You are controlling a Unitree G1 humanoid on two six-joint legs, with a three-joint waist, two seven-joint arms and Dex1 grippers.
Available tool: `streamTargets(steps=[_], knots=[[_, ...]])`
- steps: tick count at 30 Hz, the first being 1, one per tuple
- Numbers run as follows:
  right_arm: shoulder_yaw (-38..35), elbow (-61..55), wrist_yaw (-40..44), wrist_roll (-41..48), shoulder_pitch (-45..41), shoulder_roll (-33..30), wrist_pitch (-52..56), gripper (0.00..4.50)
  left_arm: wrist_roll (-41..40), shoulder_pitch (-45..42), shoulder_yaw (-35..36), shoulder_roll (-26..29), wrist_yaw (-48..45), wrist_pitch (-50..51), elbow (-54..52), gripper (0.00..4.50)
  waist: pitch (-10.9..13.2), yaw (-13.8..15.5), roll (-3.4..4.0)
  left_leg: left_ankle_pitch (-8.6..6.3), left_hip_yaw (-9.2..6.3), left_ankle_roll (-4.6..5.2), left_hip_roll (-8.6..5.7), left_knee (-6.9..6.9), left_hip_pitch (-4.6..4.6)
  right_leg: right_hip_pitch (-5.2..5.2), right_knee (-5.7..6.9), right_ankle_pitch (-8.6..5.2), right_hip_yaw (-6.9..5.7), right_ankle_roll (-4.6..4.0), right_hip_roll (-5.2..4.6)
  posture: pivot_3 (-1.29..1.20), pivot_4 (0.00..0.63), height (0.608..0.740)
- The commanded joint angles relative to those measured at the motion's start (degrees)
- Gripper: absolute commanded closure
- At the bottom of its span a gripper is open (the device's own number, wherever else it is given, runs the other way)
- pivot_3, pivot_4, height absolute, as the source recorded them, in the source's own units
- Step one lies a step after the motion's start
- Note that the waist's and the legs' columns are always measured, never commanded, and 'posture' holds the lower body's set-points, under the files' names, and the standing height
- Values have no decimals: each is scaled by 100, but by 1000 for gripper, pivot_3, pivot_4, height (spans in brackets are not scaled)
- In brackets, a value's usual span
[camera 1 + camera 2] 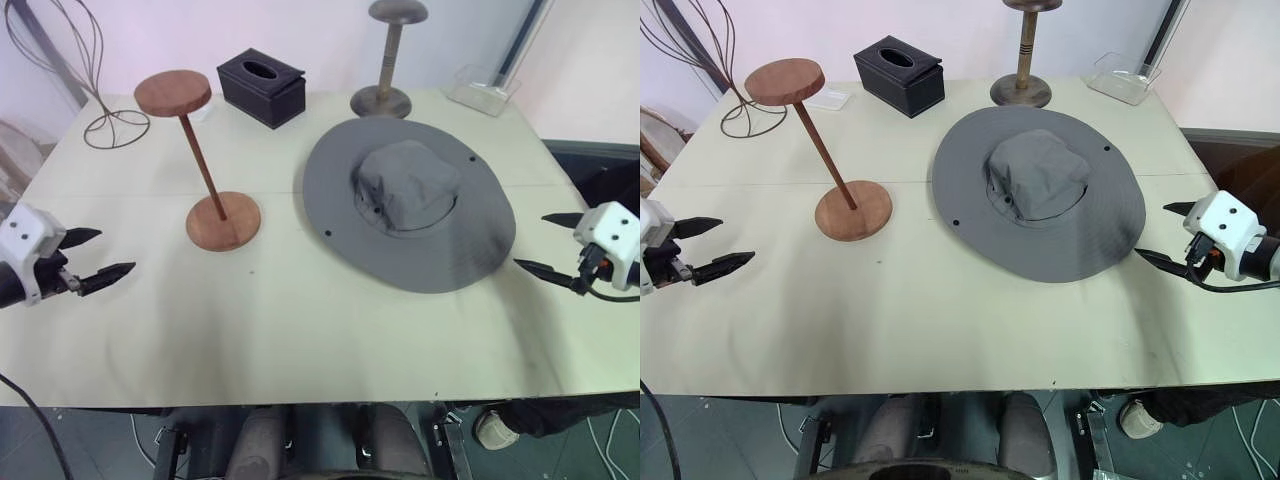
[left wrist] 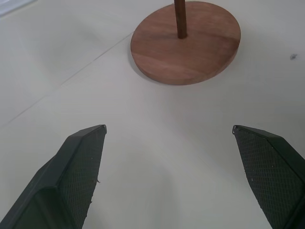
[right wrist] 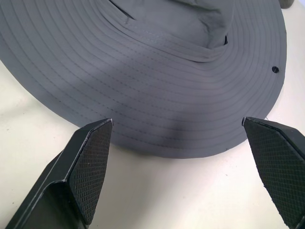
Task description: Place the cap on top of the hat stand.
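Cap (image 1: pixel 410 200), the large grey fabric wide-brimmed sun hat with a soft crown and small dark eyelets, lay flat, crown up, on the pale cream worktop (image 1: pixel 300 330), right of centre. Nothing gripped it.

Hat stand (image 1: pixel 205 165), reddish-brown wood with a round flat top disc, thin rod and round base, stood on the worktop left of the cap and apart from it. Rod leaned in the head views, disc sitting further left and back than the base. Top disc was bare.

Left claw (image 1: pixel 98 255) hung over the worktop's left edge, two black fingers spread, released, nothing between them. Its wrist view showed the stand's base ahead of the fingertips (image 2: pixel 86 157), with bare worktop between.

Right claw (image 1: pixel 1165 232) was at the worktop's right edge, just beside the cap's brim, fingers spread wide, released, holding nothing. Right wrist view had the brim lying ahead of and between the two fingertips (image 3: pixel 93 152); could not tell whether either one touched the fabric.

Back row: thin dark wire stand (image 1: pixel 85 75) at far left, black rectangular tissue box (image 1: pixel 262 88) with an oval slot behind the hat stand, grey-brown wooden stand with domed top (image 1: pixel 390 60) behind the cap, clear plastic tray (image 1: pixel 482 90) at the far right corner.
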Motion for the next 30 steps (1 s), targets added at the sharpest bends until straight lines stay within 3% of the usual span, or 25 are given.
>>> streamTargets(steps=[1,13,20,25,30], knots=[[-66,-8,34,37,-90,-98,-90,60,17,66,218,164,6,-79,-165,40,0,0,0,0,1,0,0,0,0,0,0,0,1,0,0,0,150,740],[-158,-123,-5,11,-62,-155,58,60,-248,-87,242,208,-70,295,-155,40,0,0,0,0,1,0,1,0,0,-4,0,0,1,-2,0,0,150,740],[-217,-627,-58,-140,173,-304,-78,60,-867,-800,-208,370,-542,1206,-843,40,2,16,-3,0,9,0,1,3,0,0,0,0,1,-2,1,0,150,740],[-206,-2403,-531,-161,385,-203,825,60,-1782,-1135,-590,516,-1087,2135,-2029,40,2,-5,-3,1,10,-1,5,3,0,-2,3,3,17,0,7,0,150,740],[174,-4365,-1226,-248,810,228,2147,60,-2008,-1608,-1309,564,-1541,2323,-2536,40,4,18,-6,1,10,-2,11,2,0,-7,9,2,21,0,29,0,150,740]])
